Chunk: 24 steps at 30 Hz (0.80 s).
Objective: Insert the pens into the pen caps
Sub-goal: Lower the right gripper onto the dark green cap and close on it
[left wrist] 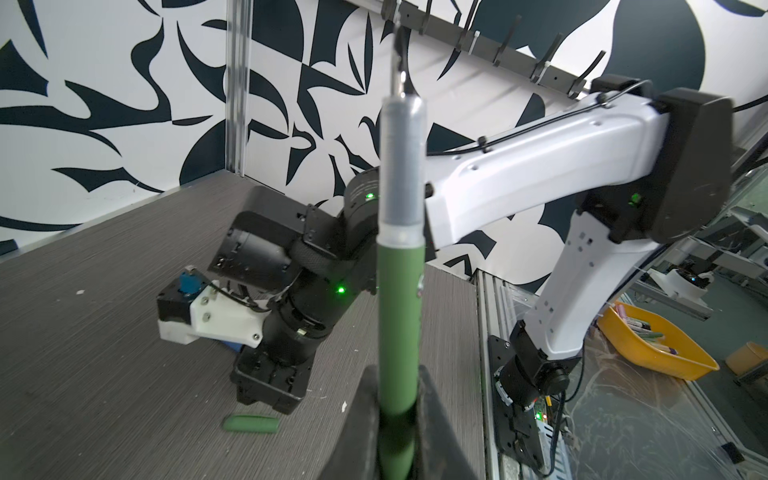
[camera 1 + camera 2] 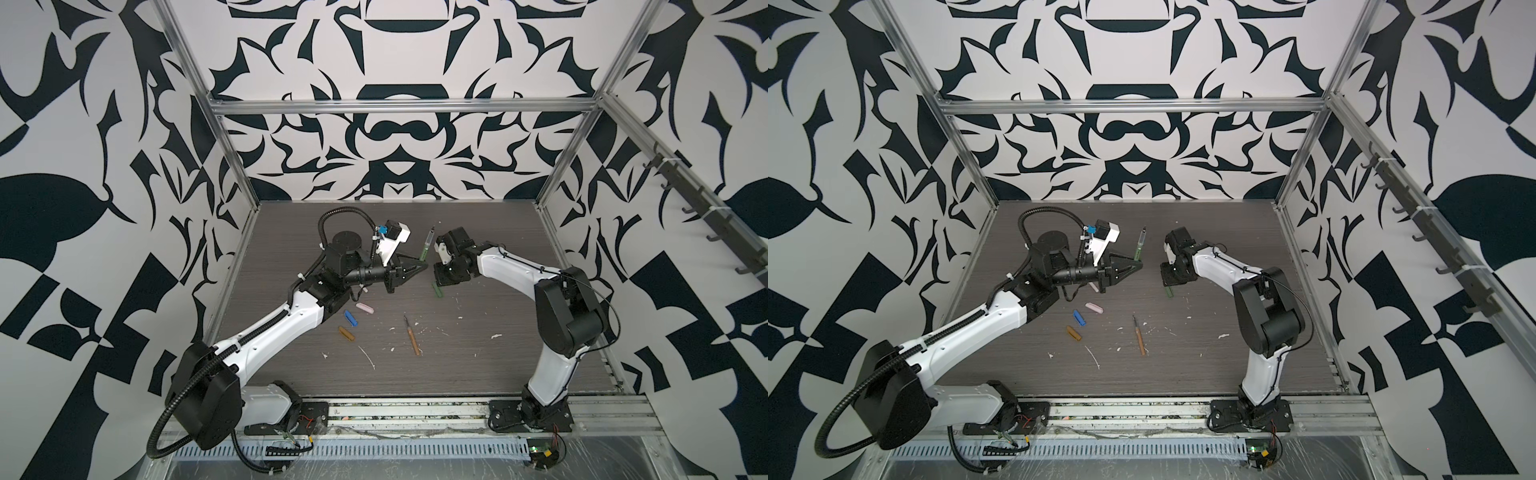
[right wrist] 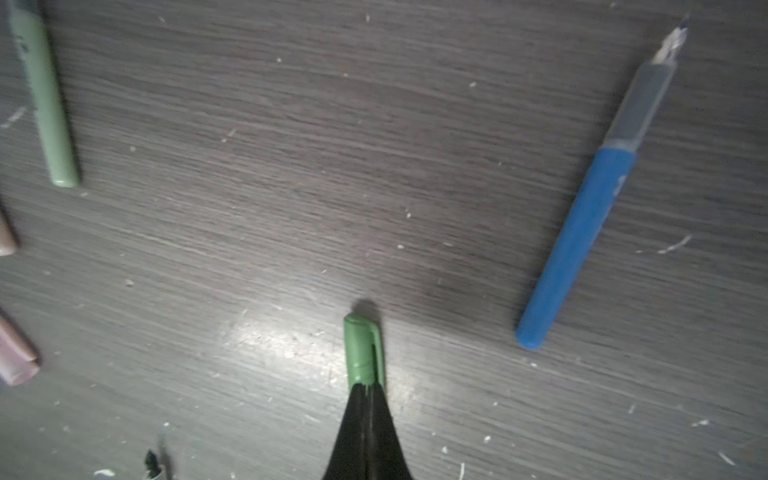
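Dark green pen point(image 1: 400, 316) stands upright near the table's middle, tip up, pinched low on its barrel by the left gripper point(image 2: 420, 266). Just right of it the dark green cap point(image 3: 362, 351) lies flat on the table point(image 2: 478, 365). The right gripper point(image 3: 365, 388) is above the cap's end, jaws pressed together with no gap between them. None of the cap is caught there. The likely trouble is that the tips have closed on nothing. A lift would then leave the cap behind or drop it, and a crooked cap could jam on the pen's fine tip.
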Tool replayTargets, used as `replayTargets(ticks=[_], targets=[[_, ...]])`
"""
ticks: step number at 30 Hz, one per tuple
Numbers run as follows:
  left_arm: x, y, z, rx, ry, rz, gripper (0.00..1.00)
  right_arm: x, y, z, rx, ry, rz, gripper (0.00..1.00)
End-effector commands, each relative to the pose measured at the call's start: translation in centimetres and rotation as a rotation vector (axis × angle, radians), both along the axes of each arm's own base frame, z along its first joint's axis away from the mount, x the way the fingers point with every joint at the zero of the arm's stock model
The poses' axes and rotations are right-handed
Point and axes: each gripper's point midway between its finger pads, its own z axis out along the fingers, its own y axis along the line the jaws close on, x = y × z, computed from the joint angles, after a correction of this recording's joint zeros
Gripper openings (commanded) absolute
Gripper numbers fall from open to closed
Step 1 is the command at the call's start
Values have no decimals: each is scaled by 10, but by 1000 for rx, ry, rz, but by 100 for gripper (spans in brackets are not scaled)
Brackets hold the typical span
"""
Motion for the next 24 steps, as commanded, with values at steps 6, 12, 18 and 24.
replayTargets(ticks=[6,12,18,24], targets=[[-24,0,28,-64,-33,-63,0,-11,-4,1,-41,38,51,9],[-28,-1,29,-60,-28,-81,0,-20,0,-11,-15,79,72,13],[-29,-2,26,-54,-23,-92,0,-19,5,-15,6,90,83,14],[-29,-3,24,-50,-19,-97,0,-16,8,-23,8,106,76,14]])
